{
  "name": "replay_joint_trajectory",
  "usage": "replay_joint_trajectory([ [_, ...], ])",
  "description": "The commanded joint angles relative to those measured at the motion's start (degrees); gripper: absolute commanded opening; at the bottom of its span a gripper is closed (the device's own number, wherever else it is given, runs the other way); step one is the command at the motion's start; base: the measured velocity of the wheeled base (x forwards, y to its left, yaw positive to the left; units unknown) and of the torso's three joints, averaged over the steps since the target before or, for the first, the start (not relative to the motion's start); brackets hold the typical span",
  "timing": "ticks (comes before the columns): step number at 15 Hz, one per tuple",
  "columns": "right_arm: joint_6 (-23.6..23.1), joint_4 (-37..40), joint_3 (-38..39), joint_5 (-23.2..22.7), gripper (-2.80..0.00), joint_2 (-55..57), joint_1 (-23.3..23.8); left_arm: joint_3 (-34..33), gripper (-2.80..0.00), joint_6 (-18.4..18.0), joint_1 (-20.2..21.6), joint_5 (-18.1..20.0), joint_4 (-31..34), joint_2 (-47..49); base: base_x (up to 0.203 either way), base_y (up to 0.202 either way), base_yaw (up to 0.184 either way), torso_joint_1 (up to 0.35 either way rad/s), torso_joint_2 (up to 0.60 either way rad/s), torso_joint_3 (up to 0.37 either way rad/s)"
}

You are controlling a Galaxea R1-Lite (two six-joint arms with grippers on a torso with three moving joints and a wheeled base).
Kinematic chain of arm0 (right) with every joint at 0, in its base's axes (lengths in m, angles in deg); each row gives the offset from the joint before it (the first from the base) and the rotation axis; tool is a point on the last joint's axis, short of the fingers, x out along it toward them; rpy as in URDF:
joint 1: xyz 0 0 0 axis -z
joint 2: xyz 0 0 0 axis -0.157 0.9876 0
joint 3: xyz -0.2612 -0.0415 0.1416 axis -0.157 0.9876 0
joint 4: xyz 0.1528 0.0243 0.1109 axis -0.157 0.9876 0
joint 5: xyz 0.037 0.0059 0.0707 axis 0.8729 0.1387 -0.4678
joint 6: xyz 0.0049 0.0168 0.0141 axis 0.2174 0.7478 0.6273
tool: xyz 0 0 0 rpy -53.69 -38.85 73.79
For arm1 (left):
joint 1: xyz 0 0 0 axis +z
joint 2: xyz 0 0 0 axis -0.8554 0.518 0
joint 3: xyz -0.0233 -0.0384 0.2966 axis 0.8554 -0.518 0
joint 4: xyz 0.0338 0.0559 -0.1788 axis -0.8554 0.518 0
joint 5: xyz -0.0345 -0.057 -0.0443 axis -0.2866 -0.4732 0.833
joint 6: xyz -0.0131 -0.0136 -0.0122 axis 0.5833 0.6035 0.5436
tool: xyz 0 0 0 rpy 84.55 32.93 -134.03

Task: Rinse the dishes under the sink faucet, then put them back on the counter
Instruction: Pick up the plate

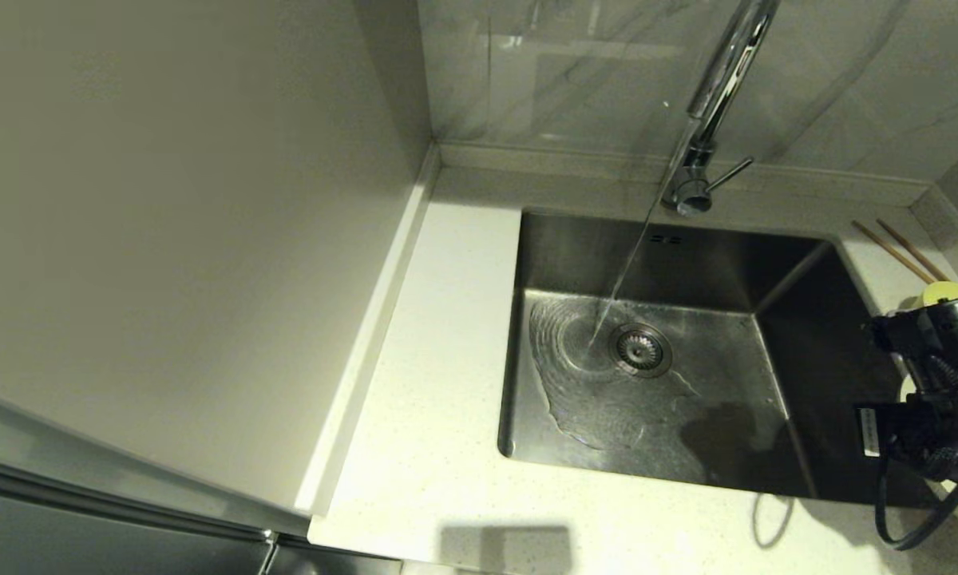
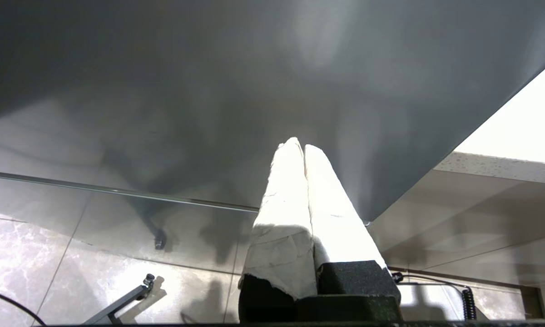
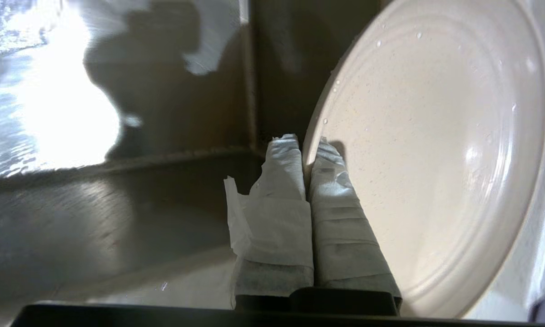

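My right gripper [image 3: 305,143] is shut on the rim of the cream-white plate [image 3: 436,150], which is tilted up on edge and carries water drops. In the head view only the right arm [image 1: 938,375] shows, at the sink's right side, with a sliver of the plate [image 1: 908,389] behind it. The yellow-green bowl [image 1: 944,294] peeks out behind the arm. Two brown chopsticks [image 1: 898,251] lie on the counter at the back right. Water [image 1: 623,263] runs from the chrome faucet [image 1: 714,104] into the steel sink [image 1: 718,263]. My left gripper [image 2: 302,147] is shut on nothing, parked low beside the cabinet.
The white speckled counter [image 1: 431,383] runs left of and in front of the sink. A tall grey panel [image 1: 184,239] stands on the left. The drain strainer [image 1: 641,348] sits mid-basin, with a wet patch around it. A raised back edge [image 1: 543,160] meets the marbled wall.
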Motion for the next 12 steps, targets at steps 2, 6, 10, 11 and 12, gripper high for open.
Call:
replay_joint_trajectory([
  [2, -2.6, 0.3, 0.5, -3.3, -2.80, -8.1, -4.8, 0.0, -2.80, 0.0, 0.0, 0.0, 0.0, -0.1, 0.000, 0.000, 0.000, 0.000, 0.00, 0.000],
  [6, -8.4, 0.7, 0.9, -7.3, -2.80, -13.2, -15.6, 0.0, -2.80, 0.0, 0.0, 0.0, 0.0, -0.1, 0.000, 0.000, 0.000, 0.000, 0.00, 0.000],
  [10, -16.8, 4.8, -1.0, -24.6, -2.80, -16.4, -17.7, 0.0, -2.80, 0.0, 0.0, 0.0, 0.0, -0.1, 0.000, 0.000, 0.000, 0.000, 0.00, 0.000],
  [11, -18.6, 7.4, -2.5, -29.3, -2.80, -16.8, -18.3, 0.0, -2.80, 0.0, 0.0, 0.0, 0.0, -0.1, 0.000, 0.000, 0.000, 0.000, 0.00, 0.000],
  [12, -19.5, 9.8, -4.2, -32.7, -2.80, -16.6, -19.9, 0.0, -2.80, 0.0, 0.0, 0.0, 0.0, -0.1, 0.000, 0.000, 0.000, 0.000, 0.00, 0.000],
])
